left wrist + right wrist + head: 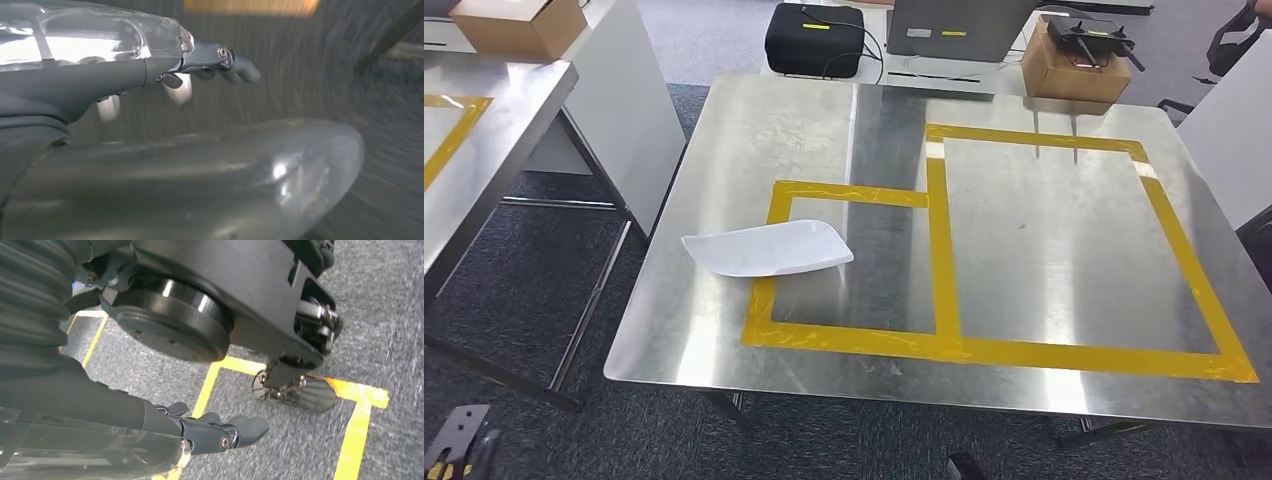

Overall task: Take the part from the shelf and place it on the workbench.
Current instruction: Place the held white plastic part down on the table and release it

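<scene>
The left hand [220, 62] comes into its wrist view with dark fingers [245, 67] stretched out and slightly bent, gripping nothing; the picture is streaked with blur, so what lies beyond the fingertips is hard to make out. Below the hand a broad rounded silver shape takes up much of that view, too blurred and cut off to name. The right hand [215, 432] hangs over grey carpet [390, 320], its fingers [247, 427] loosely curled with nothing between them. Past those fingertips, yellow floor tape [357, 435] crosses the carpet.

In the head view the part [769, 248] lies on the workbench [1044, 240], well ahead of both hands and free of them. It is a white, smooth, shallow shell, long and flat, pointed at one end and blunter at the other. It rests across the left edge of the smaller yellow tape box [852, 265], partly inside it and partly out. A larger taped square [1079, 240] sits beside it, sharing one strip.

Farther off, beyond the bench's far edge, stand a black case [814, 40] and a cardboard box [1074, 65] with a dark device on top whose details are too small to tell. Another cardboard box [519, 25], cut off by the frame's edge, sits at the far left
</scene>
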Robot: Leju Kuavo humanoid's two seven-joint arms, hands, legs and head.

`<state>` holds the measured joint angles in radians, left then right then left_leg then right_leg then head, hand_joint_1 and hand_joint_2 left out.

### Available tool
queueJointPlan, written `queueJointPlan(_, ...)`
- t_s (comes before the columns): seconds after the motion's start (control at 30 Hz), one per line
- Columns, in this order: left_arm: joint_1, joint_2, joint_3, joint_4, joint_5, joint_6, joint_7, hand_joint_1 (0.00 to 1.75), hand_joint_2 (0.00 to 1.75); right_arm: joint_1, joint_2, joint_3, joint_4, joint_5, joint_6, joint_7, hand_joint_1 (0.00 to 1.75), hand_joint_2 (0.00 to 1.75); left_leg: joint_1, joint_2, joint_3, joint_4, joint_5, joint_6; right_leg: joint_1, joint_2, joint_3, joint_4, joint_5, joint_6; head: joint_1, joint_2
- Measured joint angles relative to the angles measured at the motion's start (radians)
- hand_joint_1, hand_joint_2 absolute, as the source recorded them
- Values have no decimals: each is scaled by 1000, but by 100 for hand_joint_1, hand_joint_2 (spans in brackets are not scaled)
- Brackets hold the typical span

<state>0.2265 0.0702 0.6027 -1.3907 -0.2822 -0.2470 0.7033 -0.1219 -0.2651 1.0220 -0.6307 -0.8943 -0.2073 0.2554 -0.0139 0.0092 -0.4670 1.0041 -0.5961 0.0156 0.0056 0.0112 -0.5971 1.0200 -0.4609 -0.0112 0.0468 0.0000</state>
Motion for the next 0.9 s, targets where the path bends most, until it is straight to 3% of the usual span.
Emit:
queueJointPlan(0.07,-6,-29,-99,65,323,263,-3,0,0,-7,-14,16,-14,-20,-14,5,0,87,-2,-8,1,1,0,1,1,-1,0,-1,0,0,0,0)
queueJointPlan(0.13,-11,-30,-238,100,686,513,-24,0,0,-12,-27,32,-26,-32,-24,6,0,0,-2,-19,1,1,1,2,2,-2,0,-2,0,0,0,0)
queueJointPlan(0.23,-51,28,-493,106,1211,783,-138,0,0,-17,-46,53,-40,-43,-38,6,0,0,-1,-38,0,1,4,4,1,-3,3,-4,1,-1,1,0)
queueJointPlan(0.3,-87,74,-659,109,1428,845,-253,0,0,-23,-57,65,-52,-51,-51,7,0,0,0,-45,0,1,4,4,0,-3,6,-5,1,-1,1,0)
queueJointPlan(0.37,-121,110,-809,117,1538,849,-357,0,0,-26,-65,75,-64,-60,-64,7,0,0,0,-46,0,1,4,5,-2,-3,7,-5,1,0,1,0)
queueJointPlan(0.5,-176,188,-1075,146,1636,814,-449,0,0,-27,-84,96,-82,-80,-70,1,0,0,1,-42,0,1,5,5,-3,-3,8,-5,0,0,1,0)
queueJointPlan(0.67,-233,271,-1345,187,1686,774,-496,0,0,-29,-106,119,-108,-107,-104,-1,0,0,2,-33,-1,1,4,5,-3,-3,8,-5,0,0,2,0)
queueJointPlan(0.9,-283,354,-1587,235,1702,725,-509,0,0,-28,-136,146,-137,-137,-111,-4,0,0,3,-18,-2,1,4,6,-3,1,8,-5,0,1,1,0)
